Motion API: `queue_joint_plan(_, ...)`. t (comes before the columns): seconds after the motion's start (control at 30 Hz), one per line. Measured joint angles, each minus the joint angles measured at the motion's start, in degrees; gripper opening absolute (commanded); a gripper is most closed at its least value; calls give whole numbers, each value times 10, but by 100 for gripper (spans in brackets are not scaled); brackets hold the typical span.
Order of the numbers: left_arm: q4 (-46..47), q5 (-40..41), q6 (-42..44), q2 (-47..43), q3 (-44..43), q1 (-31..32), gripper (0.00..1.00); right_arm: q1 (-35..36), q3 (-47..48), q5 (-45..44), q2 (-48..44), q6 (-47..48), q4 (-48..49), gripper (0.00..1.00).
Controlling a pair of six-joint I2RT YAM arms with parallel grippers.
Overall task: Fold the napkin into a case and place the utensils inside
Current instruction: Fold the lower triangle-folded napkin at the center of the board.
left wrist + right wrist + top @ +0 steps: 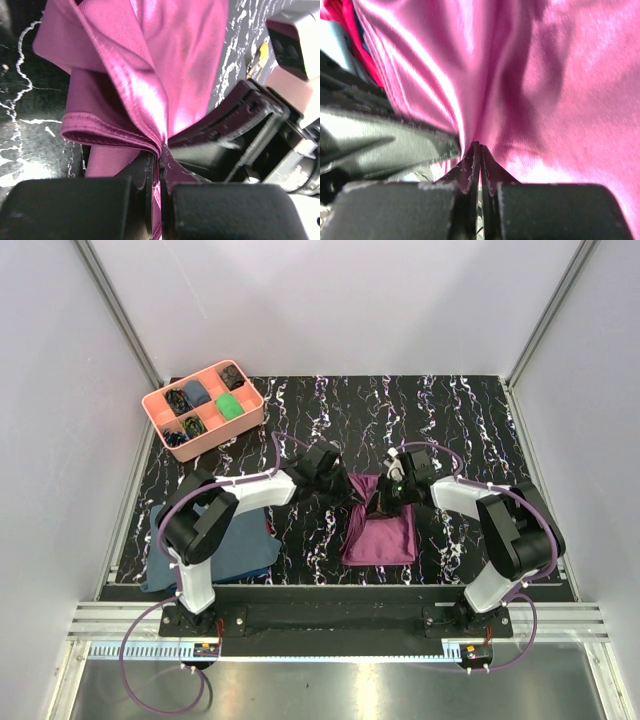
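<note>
Left pincer point(159, 167): clamped on plum napkin point(165, 65) fold edge. Right pincer point(480, 152): shut empty against same cloth, just beside left. Napkin: part-folded, on desk point(450, 420) between arms, far edge gathered up. Handling, judged: thin, light, limp, satin-slick; pinch hemmed edges or corners, all layers together.

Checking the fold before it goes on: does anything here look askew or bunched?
Yes. The napkin is bunched at its far edge: the left fingers pinch it, gathering the cloth into creases while its near part lies flat. Nothing looks spilled.
</note>
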State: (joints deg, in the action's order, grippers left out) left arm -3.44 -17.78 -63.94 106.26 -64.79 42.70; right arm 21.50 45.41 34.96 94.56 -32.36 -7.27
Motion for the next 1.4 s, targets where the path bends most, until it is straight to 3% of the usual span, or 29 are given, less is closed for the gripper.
queue_joint_plan(0.57, -13, 16, 0, 12, -14, 6, 0, -14, 0, -42, 22, 59, -46, 2)
queue_joint_plan(0.97, -15, 30, 0, 79, -73, 28, 0, -16, -2, -24, 35, 45, -33, 2)
queue_joint_plan(1.4, -11, 42, 0, 100, -72, 31, 0, -17, -6, -71, -30, 43, -104, 2)
